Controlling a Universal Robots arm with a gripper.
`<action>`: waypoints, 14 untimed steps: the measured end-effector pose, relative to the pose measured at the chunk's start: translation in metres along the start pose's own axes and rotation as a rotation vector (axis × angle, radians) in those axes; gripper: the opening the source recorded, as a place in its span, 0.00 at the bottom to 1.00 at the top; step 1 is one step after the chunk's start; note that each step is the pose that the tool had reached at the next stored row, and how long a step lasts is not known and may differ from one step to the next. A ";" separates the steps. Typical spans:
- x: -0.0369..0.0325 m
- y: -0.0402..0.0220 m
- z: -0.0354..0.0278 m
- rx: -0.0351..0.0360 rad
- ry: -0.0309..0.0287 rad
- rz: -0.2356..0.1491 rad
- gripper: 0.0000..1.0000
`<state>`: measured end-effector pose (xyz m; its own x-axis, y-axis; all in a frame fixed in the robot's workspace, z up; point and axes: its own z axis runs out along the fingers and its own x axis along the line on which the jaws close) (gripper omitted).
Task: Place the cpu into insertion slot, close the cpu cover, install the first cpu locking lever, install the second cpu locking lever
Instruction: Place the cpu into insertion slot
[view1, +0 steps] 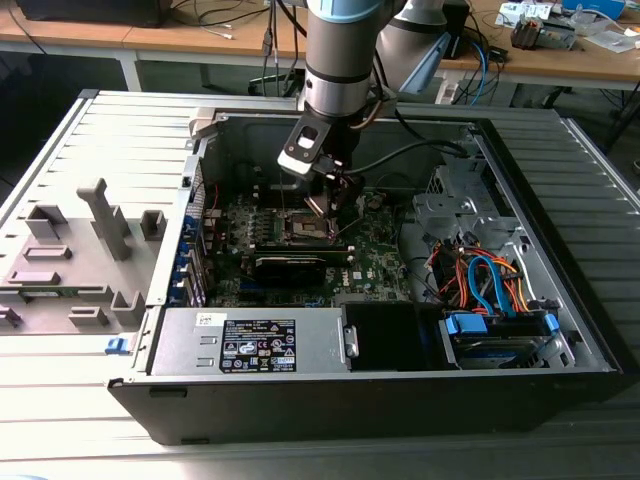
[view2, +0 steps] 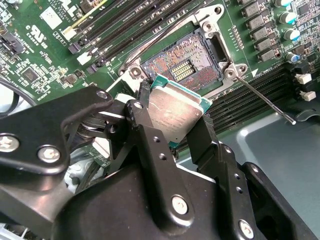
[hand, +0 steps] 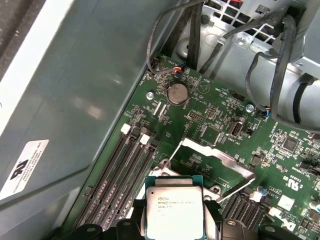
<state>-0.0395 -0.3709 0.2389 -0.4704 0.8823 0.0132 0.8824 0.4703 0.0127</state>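
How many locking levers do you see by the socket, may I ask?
2. The first lever sticks out from one side of the insertion slot; the second lever lies along the opposite side. The held cpu may hide more.

The arm (view1: 338, 60) was a silver-grey tube with a pale blue band, and a white-faced block (view1: 303, 150) sat at its seven o'clock. The end effector (view2: 175, 120) was glossy black linkage bars pinned with silver screws (view2: 180, 204).

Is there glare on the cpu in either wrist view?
Second wrist view: the cpu lid shows a streaky pale sheen. First wrist view: its lid is bright and evenly lit, and the case wall carries faint patchy reflections.
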 end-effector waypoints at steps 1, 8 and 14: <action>0.0000 0.0000 0.0000 0.0000 -0.0001 0.002 0.55; 0.0000 0.0000 0.0000 -0.0002 -0.0002 0.013 0.55; 0.0000 0.0000 0.0000 -0.0003 -0.0004 0.026 0.55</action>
<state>-0.0395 -0.3709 0.2389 -0.4477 0.8941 0.0132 0.8942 0.4476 0.0127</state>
